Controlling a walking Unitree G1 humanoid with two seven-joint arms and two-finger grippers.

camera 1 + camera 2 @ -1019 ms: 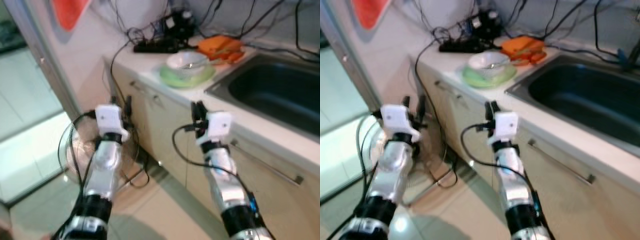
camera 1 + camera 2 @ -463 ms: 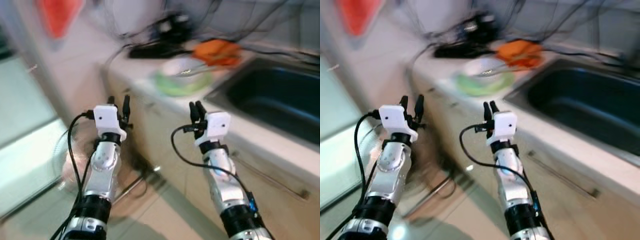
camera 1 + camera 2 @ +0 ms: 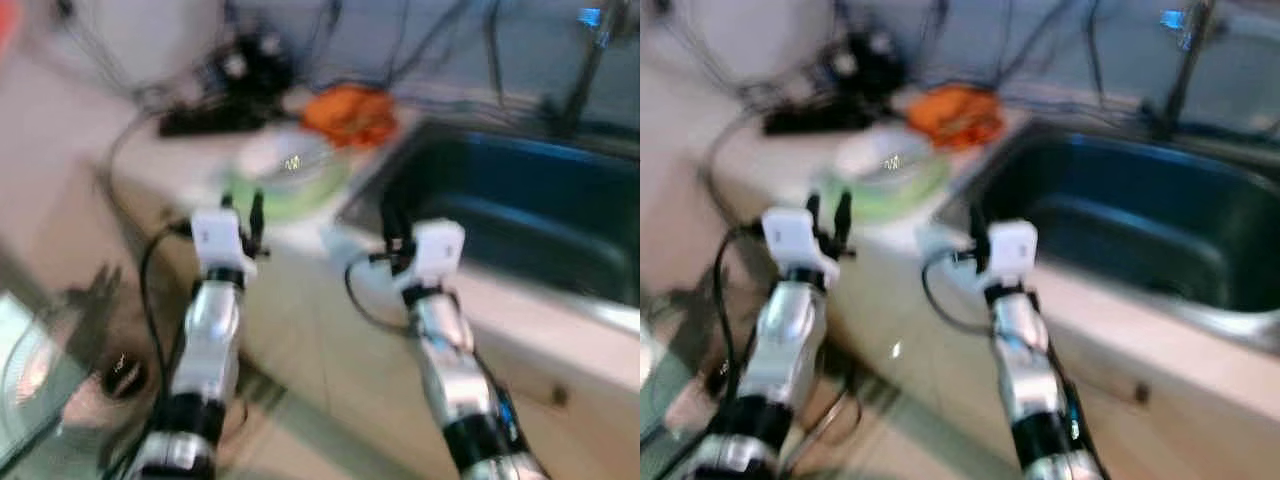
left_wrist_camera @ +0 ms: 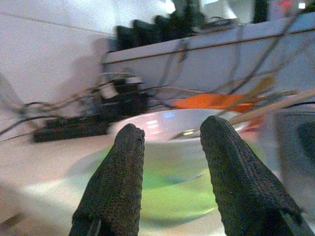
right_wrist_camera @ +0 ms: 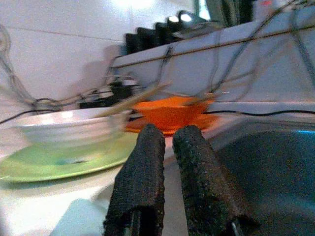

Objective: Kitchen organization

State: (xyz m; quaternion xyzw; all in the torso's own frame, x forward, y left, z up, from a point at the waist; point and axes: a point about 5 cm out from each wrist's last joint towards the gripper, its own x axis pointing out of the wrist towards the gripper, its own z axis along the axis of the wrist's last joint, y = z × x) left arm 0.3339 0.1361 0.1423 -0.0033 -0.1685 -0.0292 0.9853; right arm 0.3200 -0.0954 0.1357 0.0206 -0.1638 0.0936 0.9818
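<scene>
I'm at the pale worktop (image 3: 300, 235) and nothing looks tidied yet, by my reckoning: the white ceramic bowl (image 3: 285, 155) sits on the round green plate (image 3: 290, 190), an orange dish (image 3: 350, 110) just beyond, the dark steel sink (image 3: 510, 215) beside them. My left claw (image 3: 243, 208) hovers just short of the plate with its fingers spread and nothing between them; my right claw (image 3: 392, 222) hangs near the sink's front corner, fingers pressed nearly together, empty too. All the sorting is left. The head views are blurred, but the left wrist view gives me long sticks resting in the bowl (image 4: 275, 103) and a black power strip (image 4: 69, 129) behind it; the right wrist view shows the plate's rim edge-on.
</scene>
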